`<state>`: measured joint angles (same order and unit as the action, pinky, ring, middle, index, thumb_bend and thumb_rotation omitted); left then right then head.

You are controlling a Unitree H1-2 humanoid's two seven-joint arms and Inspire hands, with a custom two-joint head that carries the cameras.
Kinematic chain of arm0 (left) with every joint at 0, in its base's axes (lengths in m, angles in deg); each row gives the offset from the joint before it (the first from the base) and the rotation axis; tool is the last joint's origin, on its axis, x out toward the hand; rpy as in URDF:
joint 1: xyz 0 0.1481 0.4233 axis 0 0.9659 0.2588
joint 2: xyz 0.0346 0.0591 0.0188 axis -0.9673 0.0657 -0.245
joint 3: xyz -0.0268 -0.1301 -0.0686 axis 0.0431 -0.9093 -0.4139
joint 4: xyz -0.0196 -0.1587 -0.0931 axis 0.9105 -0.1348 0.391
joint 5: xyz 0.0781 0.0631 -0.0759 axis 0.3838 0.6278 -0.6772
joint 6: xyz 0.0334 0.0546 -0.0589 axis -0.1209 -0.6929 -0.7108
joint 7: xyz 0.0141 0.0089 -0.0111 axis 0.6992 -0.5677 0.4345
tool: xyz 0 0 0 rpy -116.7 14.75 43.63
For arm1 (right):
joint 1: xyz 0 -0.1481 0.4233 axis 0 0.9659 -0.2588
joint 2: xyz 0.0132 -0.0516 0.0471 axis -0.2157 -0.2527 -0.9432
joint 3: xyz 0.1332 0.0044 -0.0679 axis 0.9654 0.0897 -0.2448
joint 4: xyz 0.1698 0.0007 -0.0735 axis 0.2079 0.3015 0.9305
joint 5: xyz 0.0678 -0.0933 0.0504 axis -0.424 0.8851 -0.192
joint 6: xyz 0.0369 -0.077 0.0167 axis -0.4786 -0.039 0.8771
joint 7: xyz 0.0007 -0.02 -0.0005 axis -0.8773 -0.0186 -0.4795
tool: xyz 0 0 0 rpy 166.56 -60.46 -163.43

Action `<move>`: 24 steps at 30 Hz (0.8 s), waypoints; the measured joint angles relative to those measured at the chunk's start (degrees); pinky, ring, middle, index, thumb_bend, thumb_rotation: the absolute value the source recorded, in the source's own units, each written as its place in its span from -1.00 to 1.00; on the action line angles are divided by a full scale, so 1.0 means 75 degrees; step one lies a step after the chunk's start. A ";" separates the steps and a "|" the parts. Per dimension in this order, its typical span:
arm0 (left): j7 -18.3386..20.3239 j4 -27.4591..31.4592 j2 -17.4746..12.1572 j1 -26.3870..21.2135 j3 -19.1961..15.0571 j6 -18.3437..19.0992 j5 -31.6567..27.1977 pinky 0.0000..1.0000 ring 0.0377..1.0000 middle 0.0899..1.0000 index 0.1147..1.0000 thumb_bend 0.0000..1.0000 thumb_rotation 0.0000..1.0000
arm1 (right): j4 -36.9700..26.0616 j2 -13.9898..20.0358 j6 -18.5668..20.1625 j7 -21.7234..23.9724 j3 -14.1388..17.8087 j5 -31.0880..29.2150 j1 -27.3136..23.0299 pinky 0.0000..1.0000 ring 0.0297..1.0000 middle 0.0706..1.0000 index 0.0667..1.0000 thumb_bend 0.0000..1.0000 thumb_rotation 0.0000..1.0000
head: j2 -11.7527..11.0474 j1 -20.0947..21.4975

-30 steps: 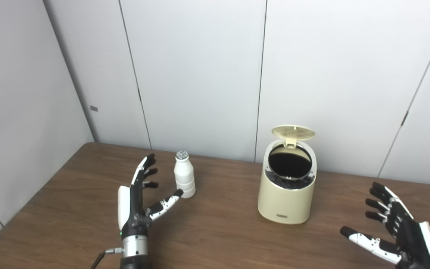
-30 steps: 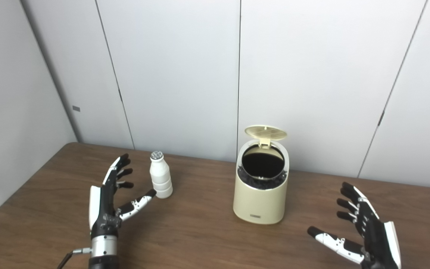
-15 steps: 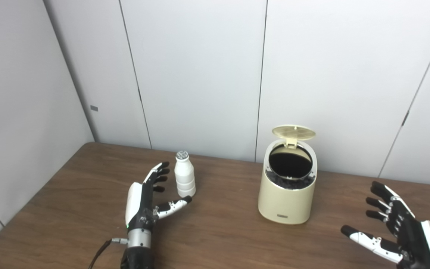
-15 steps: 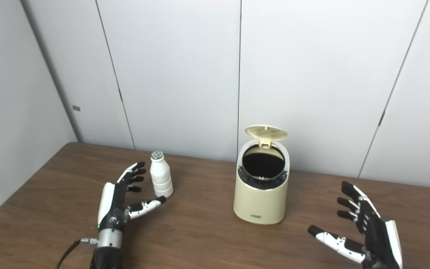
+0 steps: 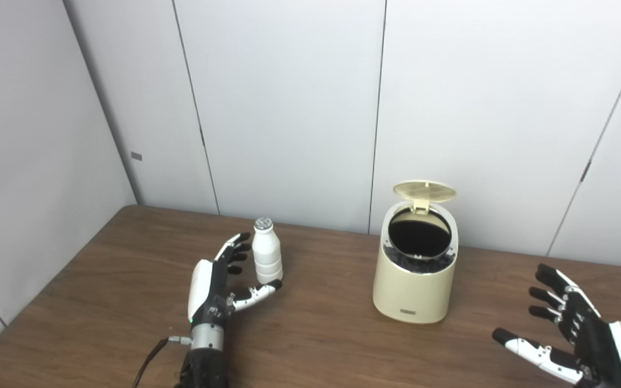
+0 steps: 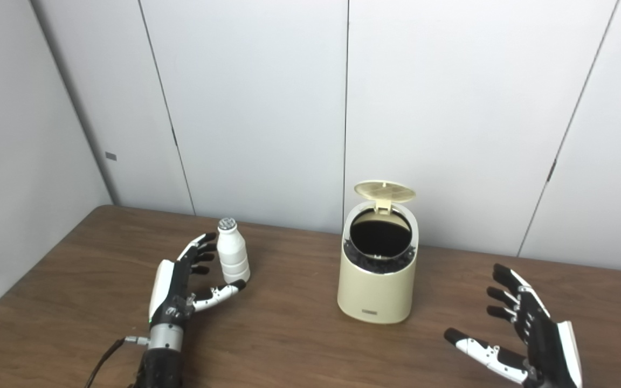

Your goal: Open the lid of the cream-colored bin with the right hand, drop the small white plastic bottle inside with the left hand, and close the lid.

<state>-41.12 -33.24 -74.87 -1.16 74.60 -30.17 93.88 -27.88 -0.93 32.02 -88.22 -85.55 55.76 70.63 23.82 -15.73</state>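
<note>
Grey wall panels enclose the far side of our brown wooden desk (image 5: pixel 316 334), and we take the cream-colored bin (image 5: pixel 414 280) as our landmark. The bin stands upright near the back edge of the desk, its lid (image 5: pixel 424 190) already raised on the rear hinge and its dark mouth exposed, so we judge the opening step complete. The small white plastic bottle (image 5: pixel 267 258) stands upright on the desk, well to the left of the bin. Over the last second our left hand (image 5: pixel 219 285) has advanced toward the bottle: a second ago its fingers stood clear to the bottle's left, and they now reach alongside the bottle's left flank while the thumb (image 5: pixel 256 291) extends beneath the bottle's near side, just beside its base. This means the grasp step is in hand but not finished. The left hand is spread wide and holds nothing; whether any fingertip already touches the bottle we cannot tell from these views. Our right hand (image 5: pixel 574 334) hovers low over the desk, well to the right of the bin and nearer to us, in the same place as before, fingers splayed apart and empty. We judge that the fingers must next wrap the bottle body without tipping it, since its base is narrow.
</note>
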 measured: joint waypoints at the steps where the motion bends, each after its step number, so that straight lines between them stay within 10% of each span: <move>1: -0.0016 -0.0030 0.0001 -0.0021 0.0000 -0.0020 -0.0007 0.33 0.45 0.51 0.66 0.57 -0.84 | 0.0000 0.0000 -0.0002 0.0004 0.0000 -0.0015 0.0000 0.43 0.59 0.70 0.67 0.34 -1.00 | 0.0012 -0.0012; 24: -0.0106 -0.0593 0.0064 -0.0433 0.0017 -0.0353 -0.0268 0.21 0.46 0.51 0.62 0.47 -0.91 | 0.0027 0.0002 -0.0006 0.0019 0.0016 -0.0126 0.0021 0.40 0.57 0.69 0.66 0.38 -1.00 | 0.0094 0.0082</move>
<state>-41.92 -37.69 -74.39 -4.40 74.73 -32.81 91.87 -27.68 -0.91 31.98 -88.08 -85.44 54.82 70.79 24.52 -15.12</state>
